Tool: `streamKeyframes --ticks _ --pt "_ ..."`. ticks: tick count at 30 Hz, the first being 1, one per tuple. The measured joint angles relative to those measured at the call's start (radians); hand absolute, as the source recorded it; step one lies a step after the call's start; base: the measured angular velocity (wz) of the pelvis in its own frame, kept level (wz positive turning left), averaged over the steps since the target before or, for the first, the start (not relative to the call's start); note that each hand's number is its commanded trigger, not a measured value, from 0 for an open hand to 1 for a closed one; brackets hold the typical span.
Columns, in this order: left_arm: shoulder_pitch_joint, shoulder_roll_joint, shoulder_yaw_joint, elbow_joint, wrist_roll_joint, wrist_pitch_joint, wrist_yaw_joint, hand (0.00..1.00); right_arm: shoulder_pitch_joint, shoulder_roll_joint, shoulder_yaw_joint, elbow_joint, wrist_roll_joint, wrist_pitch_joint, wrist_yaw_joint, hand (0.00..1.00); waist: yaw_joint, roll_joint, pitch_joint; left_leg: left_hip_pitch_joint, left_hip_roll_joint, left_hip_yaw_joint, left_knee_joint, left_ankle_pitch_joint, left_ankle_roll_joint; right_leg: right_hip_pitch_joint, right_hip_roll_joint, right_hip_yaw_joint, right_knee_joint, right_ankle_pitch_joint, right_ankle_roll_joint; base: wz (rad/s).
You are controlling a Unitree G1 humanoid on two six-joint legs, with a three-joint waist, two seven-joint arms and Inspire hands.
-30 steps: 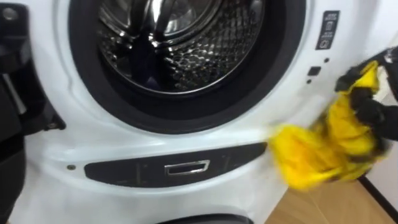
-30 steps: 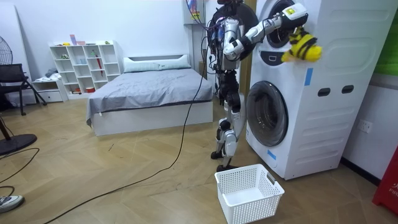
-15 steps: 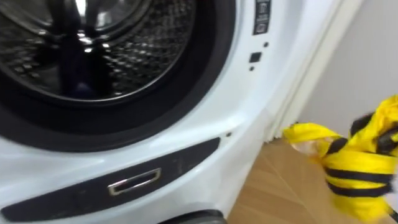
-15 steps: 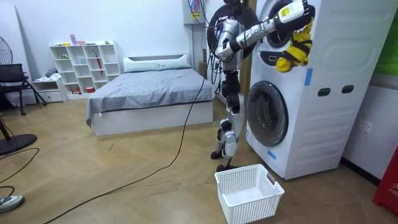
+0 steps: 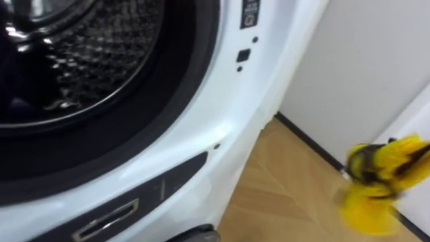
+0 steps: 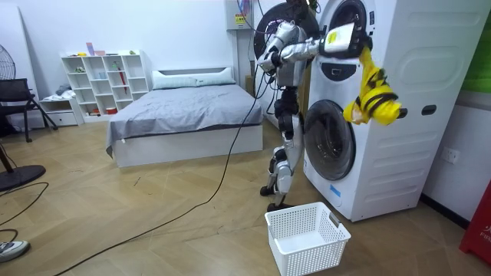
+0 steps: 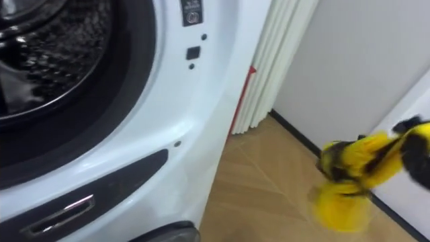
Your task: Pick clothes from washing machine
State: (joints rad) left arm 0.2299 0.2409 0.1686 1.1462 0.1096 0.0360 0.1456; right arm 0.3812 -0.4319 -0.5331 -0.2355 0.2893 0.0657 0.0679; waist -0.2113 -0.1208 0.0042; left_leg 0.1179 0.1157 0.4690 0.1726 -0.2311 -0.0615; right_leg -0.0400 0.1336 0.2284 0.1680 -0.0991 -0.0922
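A yellow cloth with black stripes [image 6: 370, 96] hangs from my right hand [image 6: 360, 48], which is shut on its top end. The arm reaches out level across the front of the upper washing machine [image 6: 399, 54], and the cloth dangles in the air beside the lower machine's round door [image 6: 330, 142]. In the eye views the cloth [image 5: 376, 185] [image 7: 346, 178] hangs at the lower right over wooden floor, clear of the machine. The upper machine's open steel drum [image 5: 67, 60] fills the left, with nothing visible in the part that shows.
A white laundry basket [image 6: 307, 234] stands on the floor in front of the lower machine, near my feet. A white wall with a dark skirting [image 5: 316, 144] runs to the right of the machines. A bed [image 6: 184, 115] and shelf [image 6: 103, 77] stand behind me.
My right arm has swung the yellow cloth away from the drum's front, out to the right and lower. The eye views have turned right, so the drum now sits at the left edge.
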Motion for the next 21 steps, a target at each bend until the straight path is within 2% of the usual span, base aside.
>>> streamKeyframes --ticks 2,3,4,8,11,15,18,21 --pt "-0.008 0.002 -0.02 0.001 -0.009 0.014 -0.004 0.0 0.0 0.003 0.024 0.078 -0.005 0.003 0.0 1.0 0.0 0.019 0.0007 -0.005 0.005 0.003 0.007 -0.013 0.0 -0.008 0.005 0.007 0.005 0.0 0.0 -0.19" --pt "-0.01 0.002 -0.029 0.003 -0.016 0.019 -0.015 0.0 0.0 0.009 0.042 0.105 -0.011 0.01 0.001 1.0 0.001 0.035 0.0037 -0.009 0.01 0.019 0.011 -0.024 0.001 -0.015 0.01 0.012 0.006 0.0 0.001 -0.18" --pt "-0.015 0.002 -0.047 0.003 -0.018 0.022 -0.026 0.0 0.0 0.02 0.058 0.114 -0.011 0.015 0.009 1.0 -0.002 0.046 0.0112 -0.014 0.01 0.027 0.013 -0.025 0.002 -0.022 0.011 0.019 0.007 0.001 0.002 -0.19" --pt "-0.029 0.002 -0.1 0.004 -0.02 0.024 -0.036 0.0 -0.016 0.031 0.107 0.183 -0.011 0.012 0.041 1.0 -0.006 0.075 0.008 -0.053 0.012 0.044 0.026 -0.024 0.002 -0.069 0.016 0.032 0.022 0.002 0.005 -0.13" --pt "-0.056 0.0 -0.154 0.004 -0.031 0.028 -0.051 0.0 -0.039 0.043 0.121 0.241 -0.012 0.012 0.038 1.0 -0.009 0.1 0.0095 -0.1 0.012 0.046 0.038 -0.024 0.002 -0.122 0.015 0.035 0.042 0.003 0.008 -0.06" --pt "-0.081 -0.001 -0.194 0.004 -0.038 0.029 -0.053 0.0 -0.115 0.043 0.129 0.408 0.0 -0.017 0.034 1.0 -0.031 0.12 0.01 -0.158 0.011 0.047 0.052 -0.02 0.009 -0.183 0.015 0.035 0.075 0.005 0.01 -0.02" --pt "-0.122 -0.012 -0.238 0.006 -0.041 0.029 -0.076 0.0 -0.174 0.044 0.143 0.525 -0.009 -0.027 0.026 1.0 -0.048 0.143 0.0159 -0.2 0.006 0.048 0.062 -0.013 0.02 -0.229 0.009 0.031 0.095 0.008 0.014 0.01" --pt "-0.166 -0.028 -0.268 0.021 -0.049 0.026 -0.093 0.0 -0.225 0.048 0.193 0.597 -0.009 -0.043 0.0 1.0 -0.046 0.173 0.0198 -0.241 -0.005 0.048 0.062 -0.005 0.031 -0.291 0.008 0.042 0.127 0.006 0.018 -0.1"
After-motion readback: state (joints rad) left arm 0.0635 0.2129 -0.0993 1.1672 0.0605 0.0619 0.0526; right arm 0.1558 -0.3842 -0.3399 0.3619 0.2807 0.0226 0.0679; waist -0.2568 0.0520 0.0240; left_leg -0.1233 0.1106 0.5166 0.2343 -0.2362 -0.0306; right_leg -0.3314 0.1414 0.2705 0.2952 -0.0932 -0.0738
